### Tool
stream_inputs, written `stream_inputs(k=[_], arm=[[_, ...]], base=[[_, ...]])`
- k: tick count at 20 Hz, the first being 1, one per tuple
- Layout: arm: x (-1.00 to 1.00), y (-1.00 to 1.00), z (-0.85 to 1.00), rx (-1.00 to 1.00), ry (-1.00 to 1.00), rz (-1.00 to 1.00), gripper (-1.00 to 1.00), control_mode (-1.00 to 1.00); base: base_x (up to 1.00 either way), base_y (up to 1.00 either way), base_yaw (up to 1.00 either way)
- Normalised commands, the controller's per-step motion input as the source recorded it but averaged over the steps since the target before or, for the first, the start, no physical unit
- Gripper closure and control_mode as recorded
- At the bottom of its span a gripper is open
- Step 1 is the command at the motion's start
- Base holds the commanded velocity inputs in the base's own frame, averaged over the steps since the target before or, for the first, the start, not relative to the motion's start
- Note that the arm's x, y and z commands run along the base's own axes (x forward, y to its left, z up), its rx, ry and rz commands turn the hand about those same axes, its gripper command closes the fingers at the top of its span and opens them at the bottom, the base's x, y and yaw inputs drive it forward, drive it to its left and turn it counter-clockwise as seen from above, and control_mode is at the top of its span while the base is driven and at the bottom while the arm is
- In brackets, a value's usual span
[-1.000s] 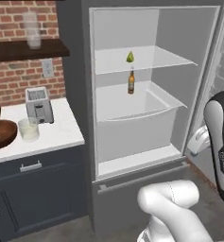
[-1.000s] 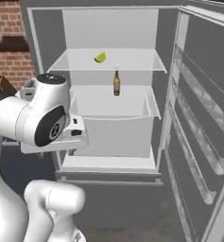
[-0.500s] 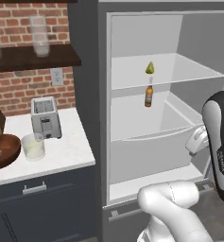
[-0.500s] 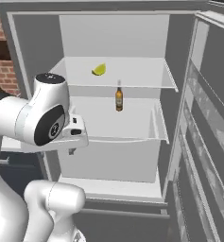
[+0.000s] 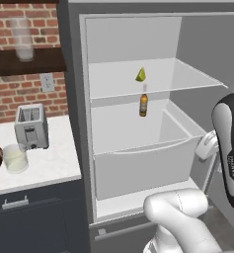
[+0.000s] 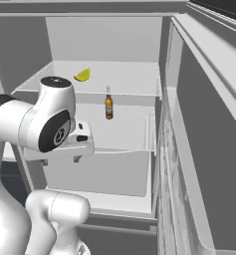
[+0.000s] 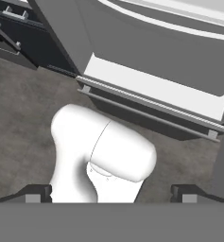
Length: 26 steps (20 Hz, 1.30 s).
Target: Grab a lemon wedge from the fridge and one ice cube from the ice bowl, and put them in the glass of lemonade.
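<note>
Yellow-green lemon wedge (image 5: 140, 75) lying on the open fridge (image 5: 133, 128)'s upper shelf, brown bottle (image 5: 143, 105) standing just below it, glass of lemonade (image 5: 14, 158) sitting on the white counter (image 5: 54, 163) beside the toaster (image 5: 31, 127), gripper (image 7: 111, 194) pointing floorward, fingers spread wide, holding nothing.

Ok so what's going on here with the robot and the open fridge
The robot arm faces the open fridge with its gripper open, empty and pointed at the floor. The lemon wedge lies untouched on the upper shelf, with a brown bottle just below it. On the counter to the left, the glass of lemonade stands in front of the toaster. Nothing has been picked up yet.
</note>
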Motion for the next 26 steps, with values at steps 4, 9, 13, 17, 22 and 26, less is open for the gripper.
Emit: stream_inputs(k=[4, 9, 13, 17, 22, 26], arm=[[0.00, 0.00, 0.00, 0.00, 0.00, 0.00, -1.00, 1.00], [0.00, 0.11, 0.03, 0.00, -0.01, 0.00, -1.00, -1.00], [0.00, 0.15, 0.11, 0.00, -0.05, -0.01, -1.00, -1.00], [-0.07, 0.12, 0.32, 0.07, -0.16, 0.00, -1.00, -1.00], [-0.12, 0.10, 0.35, 0.13, -0.23, 0.00, -1.00, -1.00], [0.09, 0.20, 0.72, 0.09, -0.19, 0.00, -1.00, -1.00]], base=[[0.07, 0.10, 0.00], [0.01, 0.03, 0.00], [0.00, 0.00, 0.00], [0.00, 0.00, 0.00], [0.00, 0.00, 0.00], [0.00, 0.00, 0.00]])
